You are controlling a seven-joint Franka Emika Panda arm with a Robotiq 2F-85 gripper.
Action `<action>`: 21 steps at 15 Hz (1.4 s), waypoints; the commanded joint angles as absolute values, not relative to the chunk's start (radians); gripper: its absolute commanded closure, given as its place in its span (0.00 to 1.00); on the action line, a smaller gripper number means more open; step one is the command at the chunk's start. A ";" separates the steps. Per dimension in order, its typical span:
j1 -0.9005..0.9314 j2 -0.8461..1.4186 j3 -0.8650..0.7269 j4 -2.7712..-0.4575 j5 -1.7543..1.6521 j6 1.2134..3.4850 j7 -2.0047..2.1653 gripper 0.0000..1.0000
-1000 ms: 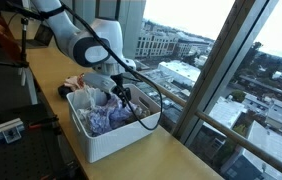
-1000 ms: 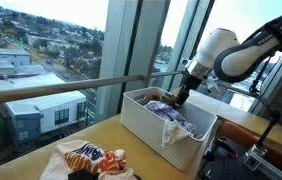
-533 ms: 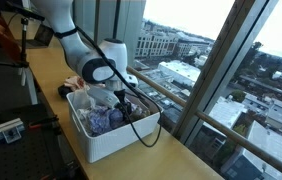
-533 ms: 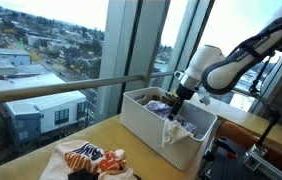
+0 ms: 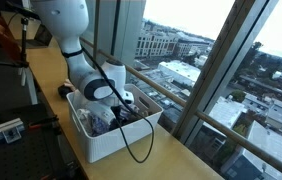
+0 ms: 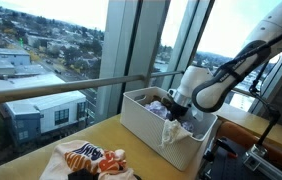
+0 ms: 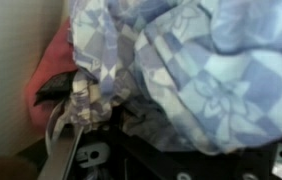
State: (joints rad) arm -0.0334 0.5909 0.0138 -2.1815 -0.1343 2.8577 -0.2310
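Observation:
My gripper [image 5: 122, 110] is lowered into a white bin [image 5: 111, 146] that holds a pile of clothes [image 5: 99, 123]. In both exterior views the fingers are sunk among the clothes and hidden; the other exterior view shows the gripper [image 6: 175, 113] inside the bin [image 6: 144, 120]. In the wrist view a blue and white patterned cloth [image 7: 206, 70] fills most of the picture, pressed against the dark jaws. A red cloth [image 7: 49, 82] lies at the left against the bin's white wall. The jaws are open.
The bin stands on a wooden table [image 5: 171, 158] beside a tall window [image 5: 211, 60]. An orange and white cloth pile [image 6: 89, 160] lies on the table near the front. A pale cloth [image 6: 171, 133] hangs over the bin's rim. A black cable [image 5: 131, 140] drapes over the bin.
The arm has come down and the gripper has sunk from above the bin into the clothes. The wrist has lowered towards the bin's rim.

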 commanded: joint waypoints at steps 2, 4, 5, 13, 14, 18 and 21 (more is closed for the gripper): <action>-0.018 0.663 0.020 -2.129 -0.131 2.856 -0.197 0.25; -0.020 0.643 0.027 -2.133 -0.127 2.850 -0.192 0.34; -0.024 0.627 0.033 -2.139 -0.123 2.847 -0.193 0.41; -0.044 0.467 0.074 -2.230 -0.104 2.824 -0.209 0.99; -0.046 0.445 0.077 -2.243 -0.102 2.820 -0.211 1.00; -0.034 0.297 0.079 -2.313 -0.100 2.774 -0.206 0.97; -0.012 0.152 0.077 -2.329 -0.103 2.691 -0.196 0.97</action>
State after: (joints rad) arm -0.0249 0.3216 0.0659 -2.2789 -0.1253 2.7785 -0.2005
